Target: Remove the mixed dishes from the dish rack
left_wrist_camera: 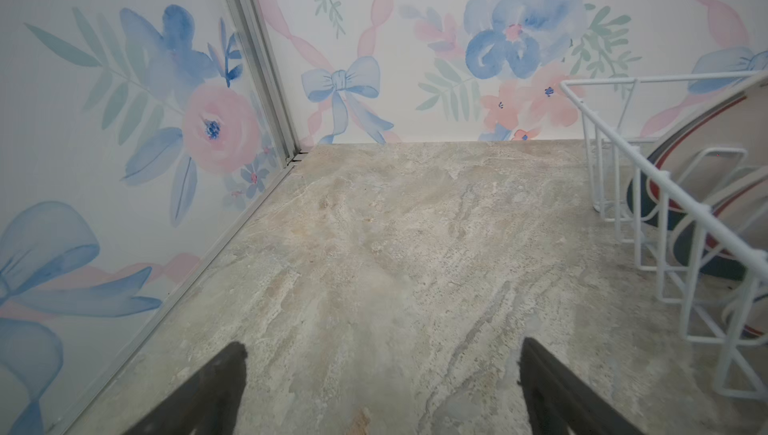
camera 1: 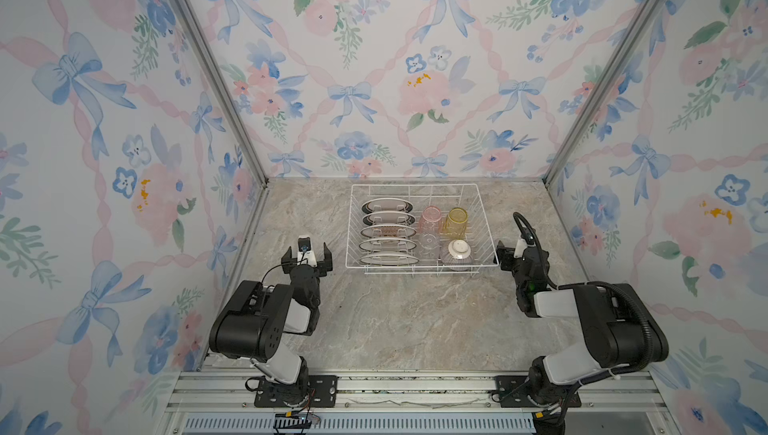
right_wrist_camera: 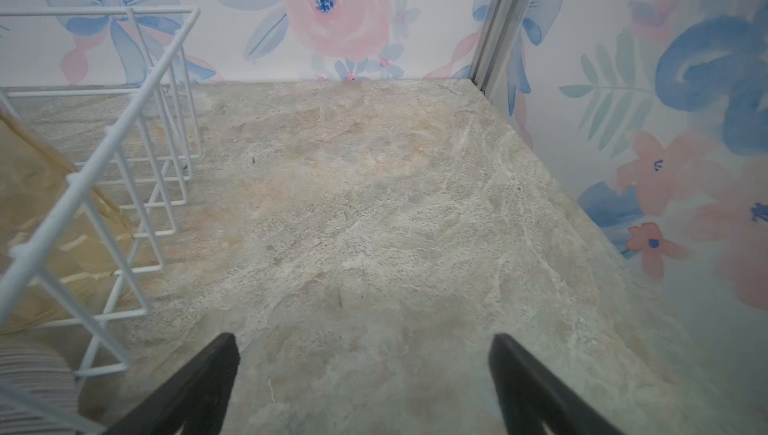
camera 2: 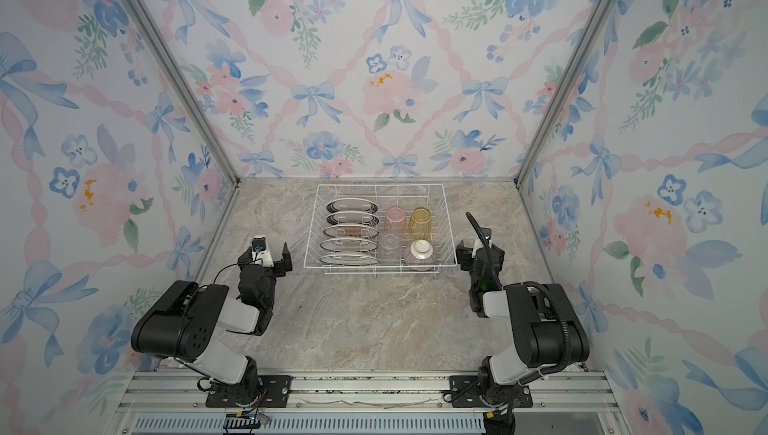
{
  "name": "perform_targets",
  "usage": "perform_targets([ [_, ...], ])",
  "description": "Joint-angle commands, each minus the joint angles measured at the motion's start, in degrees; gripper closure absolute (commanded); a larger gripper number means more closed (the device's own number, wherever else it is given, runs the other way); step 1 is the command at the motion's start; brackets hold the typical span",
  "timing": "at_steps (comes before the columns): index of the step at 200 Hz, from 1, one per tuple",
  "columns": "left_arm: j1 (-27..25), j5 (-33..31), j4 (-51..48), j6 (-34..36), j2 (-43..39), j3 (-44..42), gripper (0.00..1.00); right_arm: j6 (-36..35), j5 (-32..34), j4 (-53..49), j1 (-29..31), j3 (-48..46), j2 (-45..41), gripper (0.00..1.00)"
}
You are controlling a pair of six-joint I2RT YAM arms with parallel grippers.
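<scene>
The white wire dish rack [camera 1: 415, 185] sits at the back middle of the table in both top views. Several dark-rimmed plates [camera 1: 387, 232] stand in its left dividers. To their right are a pink tumbler [camera 1: 431, 217], a yellow tumbler [camera 1: 456, 221], a clear tumbler [camera 1: 429, 244] and an upturned striped bowl [camera 1: 457, 252]. My left gripper [camera 1: 306, 251] hovers open just left of the rack, holding nothing. Off the rack's right side, my right gripper [camera 1: 519, 252] is open and empty too. The wrist views show both grippers [left_wrist_camera: 382, 345] [right_wrist_camera: 363, 337] over bare table beside the rack [left_wrist_camera: 623, 150] [right_wrist_camera: 124, 109].
Floral walls close in the marble table [camera 1: 415, 320] on the left, back and right. An aluminium rail [camera 1: 415, 387] with both arm bases runs along the front edge. Bare tabletop lies in front of the rack and on both sides of it.
</scene>
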Motion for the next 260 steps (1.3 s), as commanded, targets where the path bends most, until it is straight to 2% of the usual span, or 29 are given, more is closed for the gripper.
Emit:
perform_targets([
  [1,0.6,1.0,-0.8,-0.8,0.1,0.8,0.02,-0.2,-0.9,-0.4,0.4,1.2,0.2,0.03],
  [141,0.9,1.8,-1.3,-0.9,0.1,1.1,0.02,-0.1,-1.0,-0.7,0.3,1.3,0.1,0.03],
  [207,2.9,6.2,-3.9,-2.1,-0.3,1.9,0.21,-0.2,-1.0,-0.5,0.3,1.3,0.2,0.03],
  [260,3.2,6.9,-4.2,-2.3,-0.4,2.0,0.22,-0.1,-1.0,-0.7,0.3,1.3,0.2,0.03],
])
